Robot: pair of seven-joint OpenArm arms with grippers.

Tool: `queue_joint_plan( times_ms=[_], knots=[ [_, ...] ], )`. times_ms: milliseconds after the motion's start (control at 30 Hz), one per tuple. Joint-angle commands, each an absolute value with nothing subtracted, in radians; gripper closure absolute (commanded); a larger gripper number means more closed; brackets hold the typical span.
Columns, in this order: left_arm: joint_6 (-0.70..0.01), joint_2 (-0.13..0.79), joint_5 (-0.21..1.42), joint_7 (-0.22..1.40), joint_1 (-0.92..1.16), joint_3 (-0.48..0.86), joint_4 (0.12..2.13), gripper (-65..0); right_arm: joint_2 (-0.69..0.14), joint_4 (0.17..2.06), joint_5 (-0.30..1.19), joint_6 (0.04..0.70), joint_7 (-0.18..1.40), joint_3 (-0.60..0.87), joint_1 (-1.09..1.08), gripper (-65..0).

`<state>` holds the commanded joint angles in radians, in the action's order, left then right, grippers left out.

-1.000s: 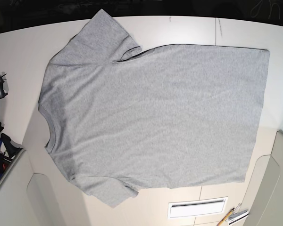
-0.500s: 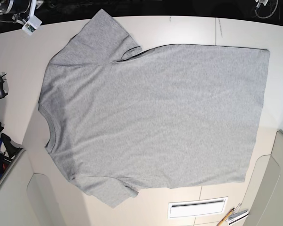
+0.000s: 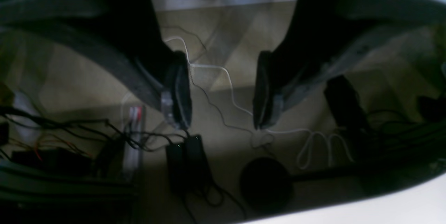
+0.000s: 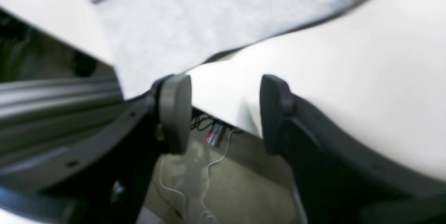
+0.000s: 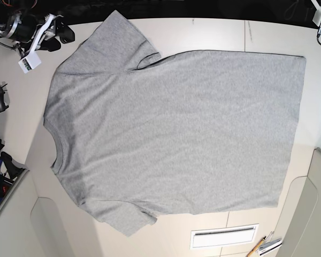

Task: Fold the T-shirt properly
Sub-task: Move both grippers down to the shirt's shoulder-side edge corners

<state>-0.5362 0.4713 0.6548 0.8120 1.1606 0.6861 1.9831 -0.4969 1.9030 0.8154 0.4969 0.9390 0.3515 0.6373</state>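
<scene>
The white table fills the base view. On it, the T-shirt lies long from left to right. The right gripper, fingers apart and empty, is nearer, just left of the upper-left sleeve. The left gripper is wide apart too.

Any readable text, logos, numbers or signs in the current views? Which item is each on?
None that I can read.
T-shirt: no print on the side facing up.
White rectangular piece at the base view's lower edge: no legible marking.
Black boxes among the cables: too dark and blurred to tell if they carry labels.
Red-tipped strip: too blurred to tell.
</scene>
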Motion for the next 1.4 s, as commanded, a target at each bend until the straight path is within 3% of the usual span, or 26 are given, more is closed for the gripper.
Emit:
queue_joint_plan(
  times_ms=[167, 300, 467, 700, 900, 1267, 1400],
  knots=[
    [-0.536, 0.471, 0.654, 0.809, 1.144, 0.691, 1.983, -32.1, -0.442, 1.864, 0.800, 0.493, 0.929, 0.352, 0.637, -31.3],
    [-0.536, 0.471, 0.654, 0.809, 1.090, 0.691, 1.983, -32.1, -0.393, 1.829, 0.802, 0.493, 0.916, 0.352, 0.638, -39.2],
    [-0.536, 0.471, 0.655, 0.809, 1.032, 0.691, 1.983, -41.9, -0.342, 1.826, 0.800, 0.494, 0.891, 0.351, 0.620, -39.5],
    [-0.536, 0.485, 0.682, 0.809, 0.935, 0.690, 1.982, -42.2, -0.297, 1.742, 0.804, 0.495, 0.892, 0.351, 0.544, -39.5],
    [-0.536, 0.519, 0.714, 0.809, 0.875, 0.690, 1.972, -42.2, -0.279, 1.696, 0.858, 0.532, 0.907, 0.349, 0.541, -39.5],
    [-0.575, 0.592, 0.839, 0.826, 0.644, 0.690, 1.610, -42.2, -0.246, 1.696, 0.875, 0.539, 0.921, 0.316, 0.541, -39.5],
    [-0.644, 0.606, 0.956, 0.907, 0.577, 0.688, 1.472, -42.2, -0.247, 1.696, 0.875, 0.539, 0.921, 0.316, 0.541, -39.5]
  ],
)
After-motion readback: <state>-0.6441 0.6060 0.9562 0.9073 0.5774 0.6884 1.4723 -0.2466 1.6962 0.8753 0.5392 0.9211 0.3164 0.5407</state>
